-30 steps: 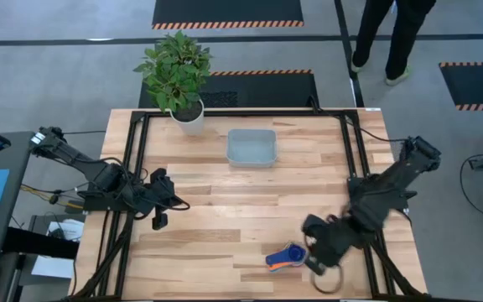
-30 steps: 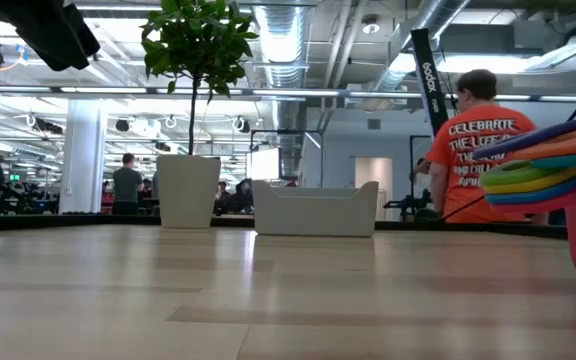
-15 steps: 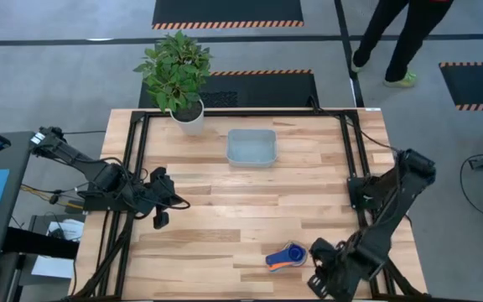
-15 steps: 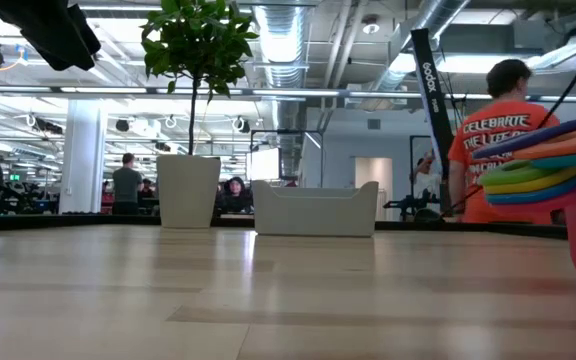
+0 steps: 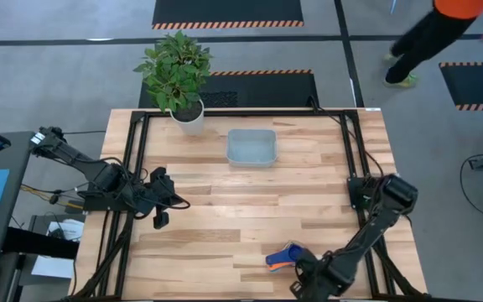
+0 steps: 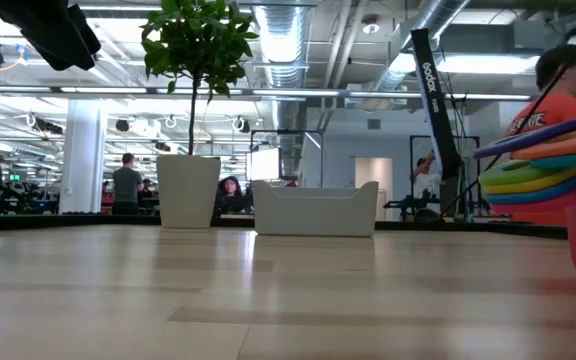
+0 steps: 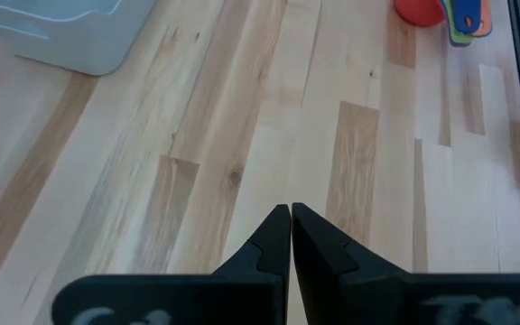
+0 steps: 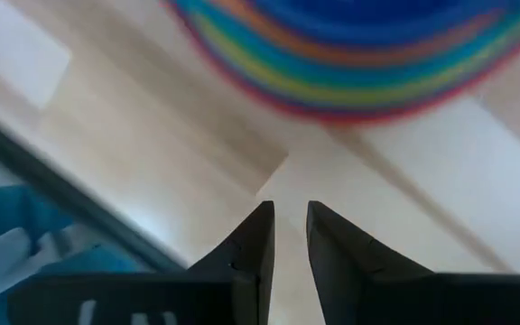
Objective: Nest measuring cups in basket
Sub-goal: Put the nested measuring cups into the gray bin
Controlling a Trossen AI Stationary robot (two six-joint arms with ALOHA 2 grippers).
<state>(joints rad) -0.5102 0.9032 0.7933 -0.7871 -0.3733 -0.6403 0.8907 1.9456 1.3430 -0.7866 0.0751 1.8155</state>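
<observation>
1. Two grippers in play. Right gripper (image 8: 285,226) sits at the near edge of the table, just beside the nested measuring cups (image 5: 285,256). Its fingers (image 8: 253,236) stand a narrow gap apart with nothing between them — bare wood shows through the slot.
2. Right wrist view: the cup stack fills the far side as concentric bands, blue inside, then orange, yellow, green and red outermost. Fingertips stop short of it, not touching.
3. Measuring cups rest on the table (image 5: 225,210) near its front right, handles fanned in the low view (image 6: 548,165), red cup at the bottom.
4. Basket (image 5: 251,147) stands well apart from the cups, toward the far edge at mid-table, nothing visible in it from above.
5. Left gripper (image 7: 291,236) is pressed closed, holding nothing — parked over the left side of the table.
6. White plant pot (image 5: 188,117) with a leafy plant sits at the far left corner, near the basket.
7. Person in an orange shirt (image 6: 558,95) is in the room beyond.
</observation>
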